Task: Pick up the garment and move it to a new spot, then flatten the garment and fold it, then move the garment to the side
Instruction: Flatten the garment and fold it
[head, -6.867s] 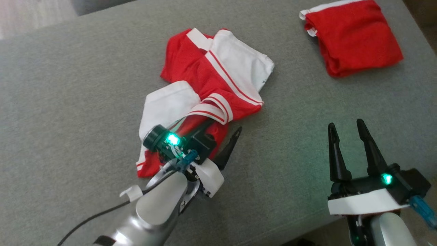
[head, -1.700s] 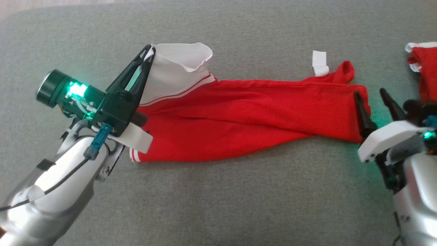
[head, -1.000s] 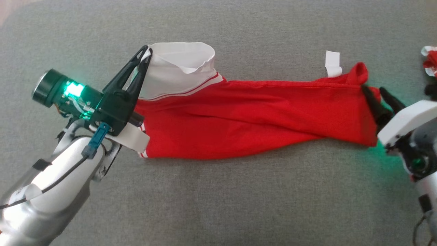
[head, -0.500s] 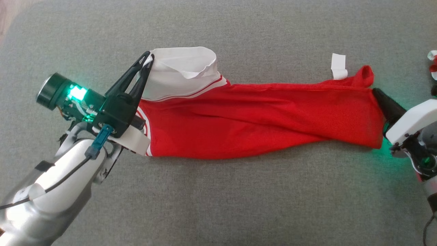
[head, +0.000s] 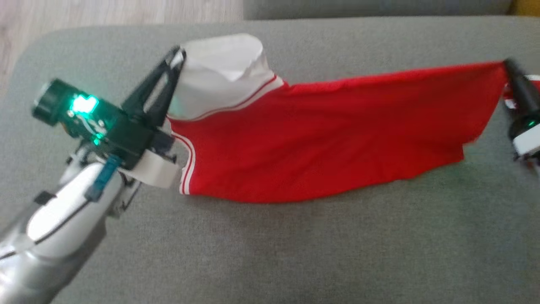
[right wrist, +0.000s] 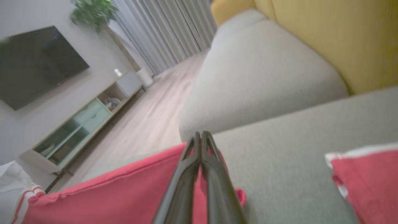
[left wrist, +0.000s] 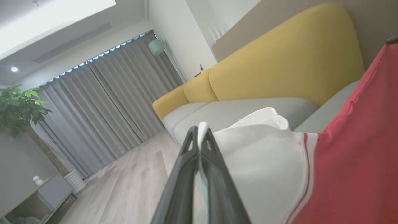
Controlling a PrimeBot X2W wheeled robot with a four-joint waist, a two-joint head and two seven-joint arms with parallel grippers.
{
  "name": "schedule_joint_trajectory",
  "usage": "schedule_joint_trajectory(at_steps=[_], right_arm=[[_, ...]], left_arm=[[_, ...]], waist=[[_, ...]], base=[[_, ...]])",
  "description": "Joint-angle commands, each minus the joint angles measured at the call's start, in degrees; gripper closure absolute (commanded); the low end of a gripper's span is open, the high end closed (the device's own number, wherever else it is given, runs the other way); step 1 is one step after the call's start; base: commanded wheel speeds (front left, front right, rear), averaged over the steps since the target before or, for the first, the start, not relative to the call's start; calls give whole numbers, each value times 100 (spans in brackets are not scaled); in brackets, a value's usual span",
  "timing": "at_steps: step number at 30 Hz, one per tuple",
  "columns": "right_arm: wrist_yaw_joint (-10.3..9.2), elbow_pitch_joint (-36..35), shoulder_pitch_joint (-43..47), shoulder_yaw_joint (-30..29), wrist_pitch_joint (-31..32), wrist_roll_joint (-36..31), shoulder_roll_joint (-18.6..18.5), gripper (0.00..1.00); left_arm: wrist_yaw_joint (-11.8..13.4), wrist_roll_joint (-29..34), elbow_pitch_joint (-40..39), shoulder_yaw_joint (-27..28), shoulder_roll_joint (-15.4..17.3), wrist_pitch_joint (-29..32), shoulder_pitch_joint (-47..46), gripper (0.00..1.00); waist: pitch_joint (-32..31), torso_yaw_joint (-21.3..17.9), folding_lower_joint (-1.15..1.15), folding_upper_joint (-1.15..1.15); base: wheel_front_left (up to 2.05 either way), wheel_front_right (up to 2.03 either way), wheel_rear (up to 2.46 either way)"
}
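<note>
While two grippers are clamping its ends, one red garment (head: pixel 320 139) is hanging stretched over the grey woven sofa cushion (head: pixel 270 253).
The left gripper (head: pixel 178 54) is pinching the soft white sleeve corner and the right gripper (head: pixel 508 64) is nipping the opposite red corner, so the mesh-like cloth with white stripes is sagging between them. One folded red piece (right wrist: pixel 367 180) is lying just beside the right gripper.

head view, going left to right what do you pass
left end effector -> garment's white end -> garment's red body -> right end effector
</note>
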Motion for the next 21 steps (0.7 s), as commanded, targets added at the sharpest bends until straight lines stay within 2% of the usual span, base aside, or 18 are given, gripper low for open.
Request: schedule_joint_trajectory(at_steps=[1,7,11,17,21], right_arm=[[-4,-417,-70,-54,-254,-20,-363,100],[-4,-1238,-221,-217,-849,-495,-888,100],[-4,-1627,-377,-512,-1019,-818,-1072,100],[-4,-1934,-836,-1066,-913,-1277,-1043,100],[-4,-1904,-1325,-1169,-637,-1540,-870,100]], left_arm=[[9,-51,-266,424,307,-99,-494,100],[-151,-369,-699,847,413,-266,-930,100],[-341,-538,-847,1065,489,-263,-1347,100],[-638,-728,-866,1271,482,-127,-2103,100],[-841,-801,-625,1337,363,-41,-2709,100]], waist=[[-207,-68,0,0],[-611,-163,0,0],[-853,-241,0,0],[-1017,-348,0,0],[-1014,-399,0,0]], base=[[0,0,0],[0,0,0],[0,0,0],[0,0,0],[0,0,0]])
